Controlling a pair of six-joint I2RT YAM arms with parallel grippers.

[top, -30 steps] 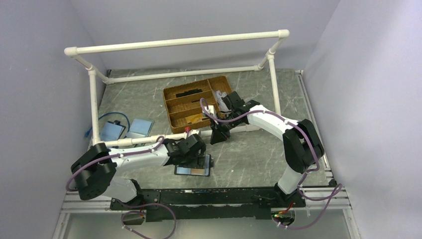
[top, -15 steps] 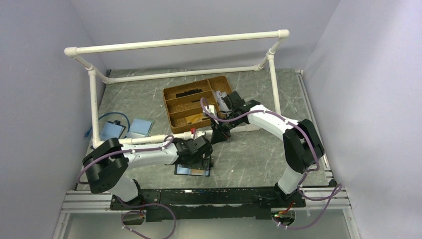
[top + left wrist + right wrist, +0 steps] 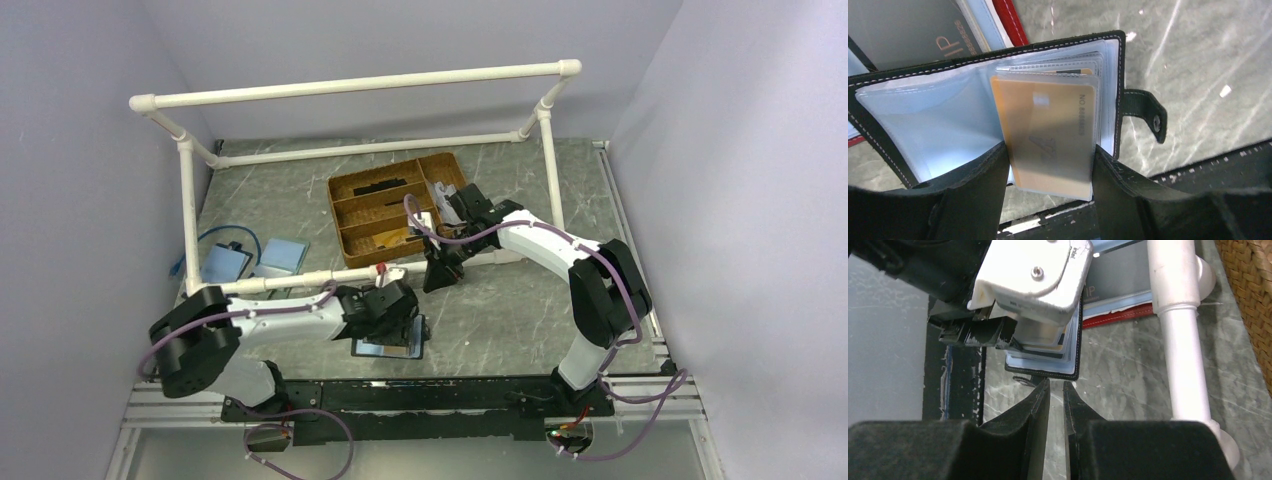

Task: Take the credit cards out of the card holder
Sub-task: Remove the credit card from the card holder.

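The card holder (image 3: 983,50) lies open on the table near the front edge, black-edged with clear plastic sleeves inside; it also shows in the top view (image 3: 388,347). My left gripper (image 3: 1049,150) is over it (image 3: 395,325), its fingers closing on both long edges of a sleeve holding an orange card (image 3: 1053,135). A dark grey card marked "IP" (image 3: 908,30) lies just beyond the holder on a red-edged holder (image 3: 1010,22). No light blue card can be picked out. My right gripper (image 3: 1057,385) is slightly open and empty, hovering beyond the holder (image 3: 1043,371) near the white pipe (image 3: 437,280).
A white pipe frame (image 3: 300,282) crosses the table just behind the holder and shows in the right wrist view (image 3: 1173,315). A wicker tray (image 3: 390,205) with compartments stands behind it. Two light blue flat items (image 3: 225,262) lie at the left. The black base rail (image 3: 1198,165) is close by.
The left arm's elbow swung right and then back left while its gripper stayed over the card holder. The right arm has hardly moved.
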